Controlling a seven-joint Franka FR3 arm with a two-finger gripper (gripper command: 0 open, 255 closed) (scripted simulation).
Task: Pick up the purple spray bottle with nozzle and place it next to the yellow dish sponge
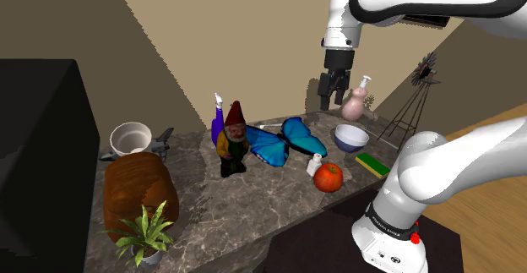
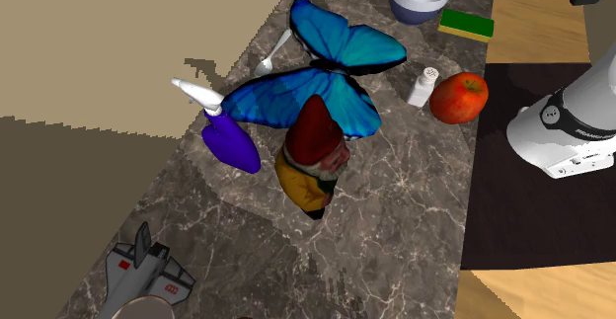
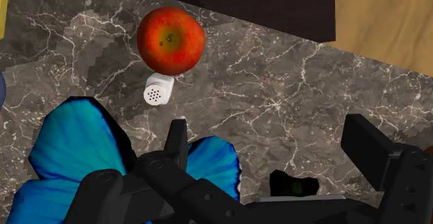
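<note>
While the jaws gape, the purple bottle [image 1: 217,124] stands untouched.

The counter [image 2: 395,228] is dark veined marble, smooth. The apple [image 3: 170,40] and blue butterfly [image 2: 346,45] look glossy; the purple bottle [image 2: 233,145] shines faintly. The floor [image 3: 388,14] is light wood.

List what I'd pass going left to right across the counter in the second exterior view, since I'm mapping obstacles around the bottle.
toy shuttle → purple spray bottle → gnome → white shaker → apple
</note>
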